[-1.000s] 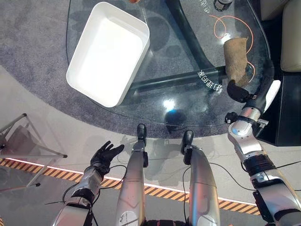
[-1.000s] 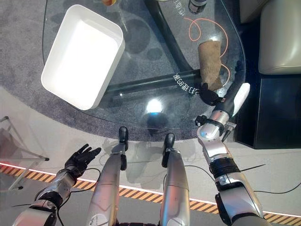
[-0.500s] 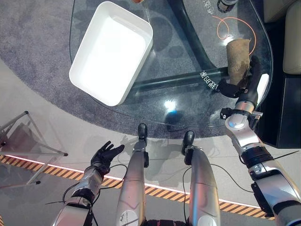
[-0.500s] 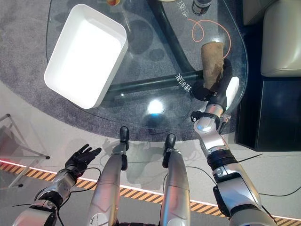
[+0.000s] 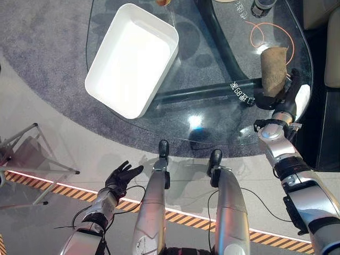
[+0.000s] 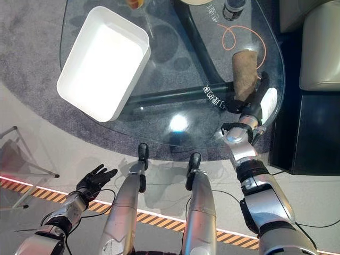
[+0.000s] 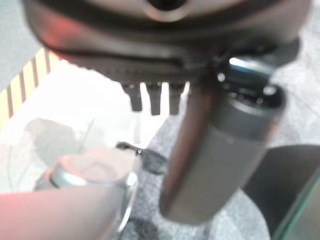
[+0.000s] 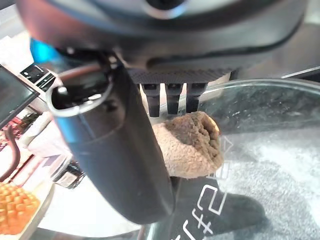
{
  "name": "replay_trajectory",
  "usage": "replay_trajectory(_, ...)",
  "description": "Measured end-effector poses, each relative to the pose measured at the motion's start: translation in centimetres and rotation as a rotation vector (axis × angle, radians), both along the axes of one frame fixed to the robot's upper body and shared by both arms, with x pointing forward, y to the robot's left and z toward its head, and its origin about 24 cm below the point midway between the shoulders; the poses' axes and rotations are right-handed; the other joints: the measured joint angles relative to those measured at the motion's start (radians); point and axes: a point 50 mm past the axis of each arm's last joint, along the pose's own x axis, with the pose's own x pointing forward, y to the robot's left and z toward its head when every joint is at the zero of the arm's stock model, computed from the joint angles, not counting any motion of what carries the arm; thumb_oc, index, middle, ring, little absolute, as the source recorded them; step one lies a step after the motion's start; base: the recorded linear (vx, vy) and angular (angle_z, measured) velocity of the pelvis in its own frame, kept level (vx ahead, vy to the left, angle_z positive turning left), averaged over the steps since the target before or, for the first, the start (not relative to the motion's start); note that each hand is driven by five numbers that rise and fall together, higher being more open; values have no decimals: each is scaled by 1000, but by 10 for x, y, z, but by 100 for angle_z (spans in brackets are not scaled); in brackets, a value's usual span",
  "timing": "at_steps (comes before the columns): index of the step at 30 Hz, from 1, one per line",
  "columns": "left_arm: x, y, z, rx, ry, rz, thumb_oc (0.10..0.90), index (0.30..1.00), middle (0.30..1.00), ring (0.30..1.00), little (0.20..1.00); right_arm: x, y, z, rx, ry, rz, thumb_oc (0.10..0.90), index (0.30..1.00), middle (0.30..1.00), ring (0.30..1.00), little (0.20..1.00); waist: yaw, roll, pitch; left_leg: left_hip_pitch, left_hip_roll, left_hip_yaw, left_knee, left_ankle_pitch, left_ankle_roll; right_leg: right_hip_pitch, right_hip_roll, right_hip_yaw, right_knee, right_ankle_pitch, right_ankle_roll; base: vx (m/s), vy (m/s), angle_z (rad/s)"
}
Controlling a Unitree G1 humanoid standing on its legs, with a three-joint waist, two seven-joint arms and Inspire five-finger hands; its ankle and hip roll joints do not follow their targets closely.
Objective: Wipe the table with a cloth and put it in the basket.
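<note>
A rolled brown cloth [image 5: 273, 69] lies near the right edge of the round glass table [image 5: 212, 114]. My right hand [image 5: 280, 102] is at the cloth's near end, open, with dark fingers on either side of it. In the right wrist view the cloth [image 8: 192, 142] shows just past the straight fingers and the thumb [image 8: 115, 150]. The white basket [image 5: 159, 78] stands on the table's left part with nothing in it. My left hand [image 5: 120, 177] hangs low over the floor at the lower left, open.
An orange cable loop [image 5: 272, 33] lies on the glass beyond the cloth, with a dark bottle [image 5: 263, 6] at the far edge. A beige sofa [image 5: 333, 53] and a black side table stand right of the table. A metal stand [image 5: 26, 143] is on the floor at left.
My right hand has come down at the cloth's near end and turned, so that its fingers now flank it. The camera view has shifted a little. The left hand stays put.
</note>
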Motion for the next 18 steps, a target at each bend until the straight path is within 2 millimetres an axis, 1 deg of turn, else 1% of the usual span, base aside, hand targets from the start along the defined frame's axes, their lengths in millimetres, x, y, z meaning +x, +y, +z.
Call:
replay_trajectory(9, 1, -4, -1, 12, 11, -32, 800, 900, 900, 900, 900, 3, -6, 1, 12, 32, -40, 800, 900, 900, 900, 900, 3, 1, 0, -1, -2, -6, 4, 1, -2, 1, -3, -5, 9, -3, -2, 2, 1, 1)
replay_trajectory(10, 1, -4, -1, 12, 11, -32, 800, 900, 900, 900, 900, 3, -6, 1, 12, 32, -41, 655, 775, 775, 775, 755, 3, 1, 0, -1, -2, -7, 4, 2, -2, 0, -3, -6, 10, -3, -2, 10, 2, 3)
replay_trajectory(11, 1, -4, -1, 12, 12, -32, 800, 900, 900, 900, 900, 3, -7, 1, 12, 42, -49, 100, 300, 300, 300, 200, 3, 2, 0, -1, -2, -8, 4, 3, -3, 0, -3, -7, 13, -5, -3, 0, 0, 0)
replay_trajectory(13, 1, -4, -1, 11, 14, -33, 800, 900, 900, 900, 900, 3, -8, 0, 16, 47, -54, 100, 300, 300, 300, 200, 3, 3, 0, -1, -2, -9, 4, 3, -3, 0, -4, -8, 14, -6, -3, 0, 0, 0)
replay_trajectory(18, 1, -5, -1, 9, 17, -35, 800, 900, 900, 900, 900, 4, -12, 0, 16, 66, -79, 100, 300, 300, 300, 200, 3, 14, 2, -2, -2, -12, 3, 3, -2, 0, -3, -10, 15, -7, -5, 0, 0, 0)
